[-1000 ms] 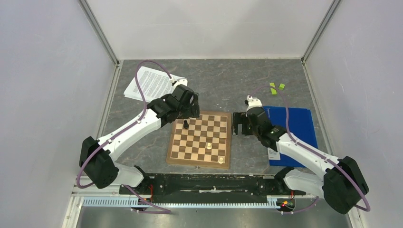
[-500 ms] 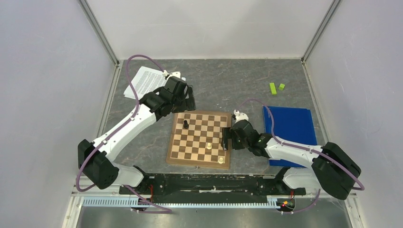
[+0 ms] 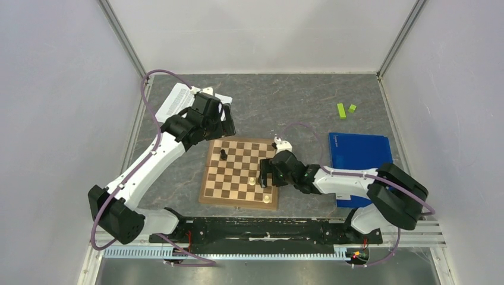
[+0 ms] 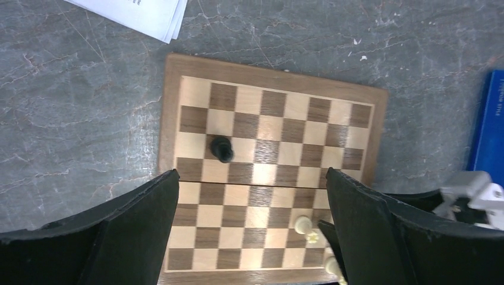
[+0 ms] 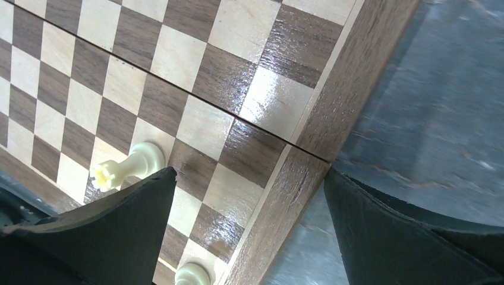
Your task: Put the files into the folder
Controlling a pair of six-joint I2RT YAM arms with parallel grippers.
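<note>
The files, white printed sheets, lie at the table's back left, partly under my left arm; one corner shows in the left wrist view. The folder, flat and bright blue, lies closed at the right, and its edge is visible. My left gripper hangs open above the chessboard's far edge, holding nothing. My right gripper stands open low across the board's right rim, one finger over the squares and one over the table.
The wooden chessboard lies between files and folder, carrying a black pawn and two white pieces. Two small green blocks lie behind the folder. Enclosure walls stand on both sides and at the back.
My right gripper has swept left from beside the folder onto the board's right edge, and the chessboard has slid left. My left gripper has drawn back and left towards the files.
</note>
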